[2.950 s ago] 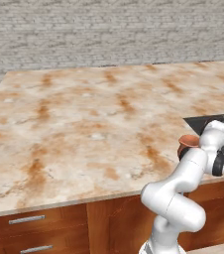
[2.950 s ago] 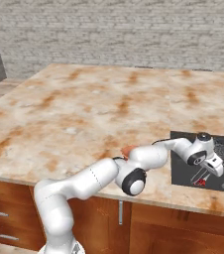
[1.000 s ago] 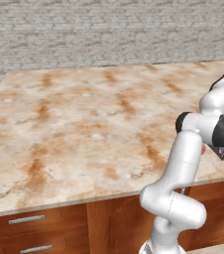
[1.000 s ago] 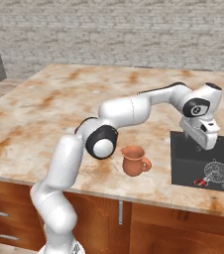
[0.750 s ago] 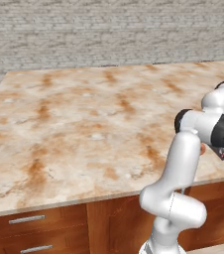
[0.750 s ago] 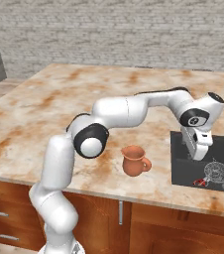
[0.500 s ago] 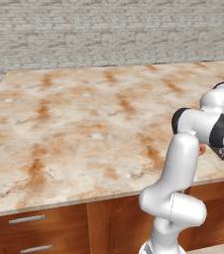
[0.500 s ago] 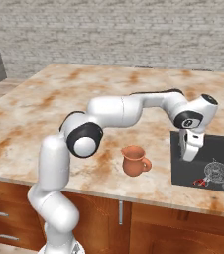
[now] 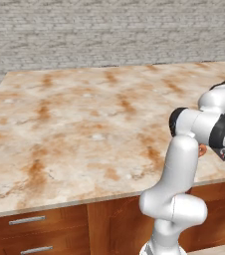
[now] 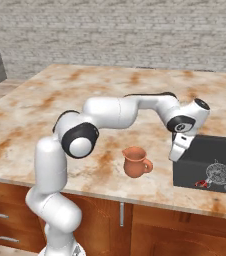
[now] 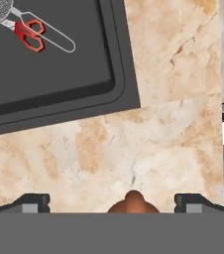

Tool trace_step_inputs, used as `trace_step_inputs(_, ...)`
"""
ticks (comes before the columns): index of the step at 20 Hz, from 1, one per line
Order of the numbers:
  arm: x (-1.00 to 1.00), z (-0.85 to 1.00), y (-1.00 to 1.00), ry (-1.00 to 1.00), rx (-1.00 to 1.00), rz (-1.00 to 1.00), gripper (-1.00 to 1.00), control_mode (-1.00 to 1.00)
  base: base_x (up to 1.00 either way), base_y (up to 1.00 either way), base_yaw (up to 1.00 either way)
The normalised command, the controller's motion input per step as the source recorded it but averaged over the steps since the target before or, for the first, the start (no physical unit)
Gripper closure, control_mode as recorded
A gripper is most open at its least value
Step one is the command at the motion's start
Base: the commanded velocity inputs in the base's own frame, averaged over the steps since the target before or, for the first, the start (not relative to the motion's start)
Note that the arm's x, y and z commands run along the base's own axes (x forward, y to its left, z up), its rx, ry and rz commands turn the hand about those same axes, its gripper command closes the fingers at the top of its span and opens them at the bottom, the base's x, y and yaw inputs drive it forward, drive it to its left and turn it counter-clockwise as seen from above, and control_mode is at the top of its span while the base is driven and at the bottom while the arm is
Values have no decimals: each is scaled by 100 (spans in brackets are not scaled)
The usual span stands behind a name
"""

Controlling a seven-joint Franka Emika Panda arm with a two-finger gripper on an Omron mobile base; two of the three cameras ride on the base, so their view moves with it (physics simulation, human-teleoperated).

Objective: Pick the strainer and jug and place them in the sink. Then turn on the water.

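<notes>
Strainer in the basin, jug next on the counter.

We note the marbled beige stone counter point(image 10: 85, 95) first, then the dark grey rectangular recessed sink point(image 10: 210, 150) at its right end, with the small silver wire-mesh strainer with its plain silver handle point(image 10: 220, 174) lying inside it. The small terracotta-orange jug with side handle point(image 10: 135, 162) stands upright on the counter just beside the sink's left edge. Our white two-finger gripper point(image 10: 177, 150) hangs above the counter between jug and sink rim, holding nothing; in the hand view its finger tips point(image 11: 34, 201) sit wide apart, touching nothing. For a good grasp, we judge it best to centre over the jug, straddle its rim or belly clear of the handle, and descend straight.
</notes>
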Motion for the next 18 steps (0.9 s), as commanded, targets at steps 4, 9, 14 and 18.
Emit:
trace_step_inputs(4, 23, -9, 0, -12, 6, 0, -100, -100, 0, 0, 0)
trace_step_inputs(9, 1, -2, 2, -11, 24, 5, -100, -100, 0, 0, 0)
trace_step_inputs(14, -16, -1, 17, 2, 8, 7, -100, -100, 0, 0, 0)
trace_step_inputs(18, -12, 0, 23, 8, 8, 17, -100, -100, 0, 0, 0)
